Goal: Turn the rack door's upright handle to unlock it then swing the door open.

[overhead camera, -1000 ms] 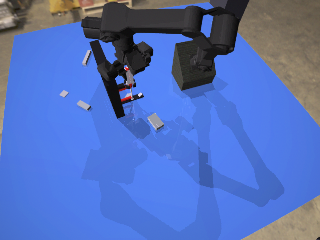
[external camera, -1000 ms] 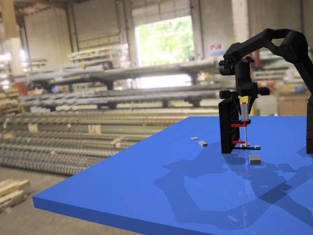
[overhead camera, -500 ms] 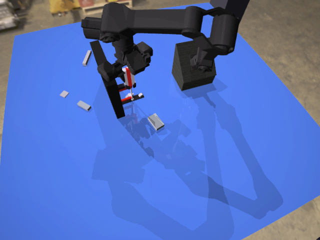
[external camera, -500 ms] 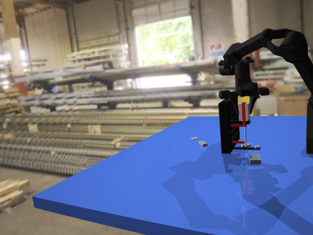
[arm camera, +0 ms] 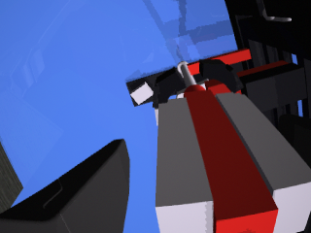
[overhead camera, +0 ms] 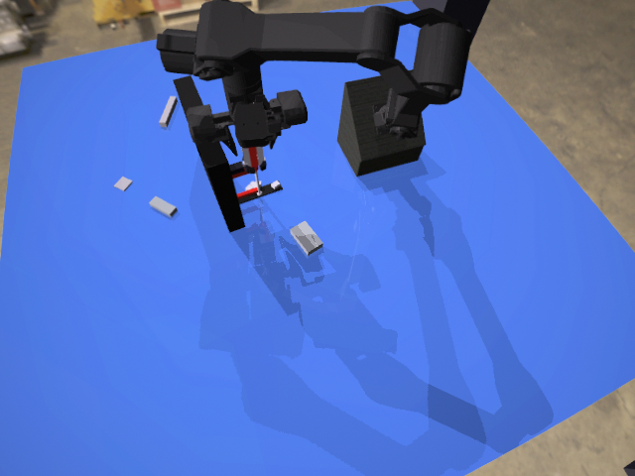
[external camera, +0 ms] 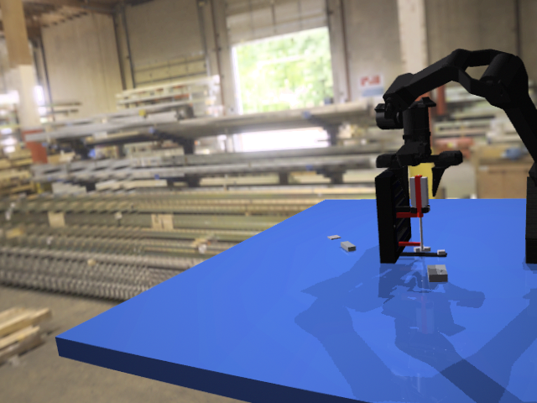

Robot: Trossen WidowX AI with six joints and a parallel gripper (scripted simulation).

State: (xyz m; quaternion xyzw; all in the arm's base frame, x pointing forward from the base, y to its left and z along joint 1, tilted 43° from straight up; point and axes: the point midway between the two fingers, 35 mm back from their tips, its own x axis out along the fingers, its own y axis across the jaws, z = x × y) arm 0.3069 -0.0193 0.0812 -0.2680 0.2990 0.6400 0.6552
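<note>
- The black two-finger gripper (overhead camera: 253, 150) (external camera: 419, 191) (arm camera: 205, 139) has its fingers apart, and it is not clamped on the handle.
- The upright grey-white handle with a red stripe (overhead camera: 253, 156) (external camera: 418, 191) (arm camera: 228, 155) is below the gripper body, between the opened fingers.
- One tapered finger (external camera: 439, 180) (arm camera: 104, 186) shows a gap to the handle; contact of the other finger, I cannot tell.
- The tall black rack panel (overhead camera: 221, 186) (external camera: 387, 221) stands upright beside the handle. How wide the door is open, I cannot tell.
- A thin pale metal rod (overhead camera: 258, 180) (external camera: 420, 232) (arm camera: 187, 74) is under the handle, near red brackets (overhead camera: 247, 193) (external camera: 409, 243) (arm camera: 238, 56).
- A small white block (overhead camera: 275, 184) (external camera: 440, 252) (arm camera: 142, 92) is on a low black bar.
- The larger grey rectangular block (overhead camera: 306, 237) (external camera: 437, 273) lies on the blue table (overhead camera: 128, 358) (external camera: 216, 321) (arm camera: 83, 107), near the rack.
- Beyond the panel, three smaller grey pieces lie separately.
</note>
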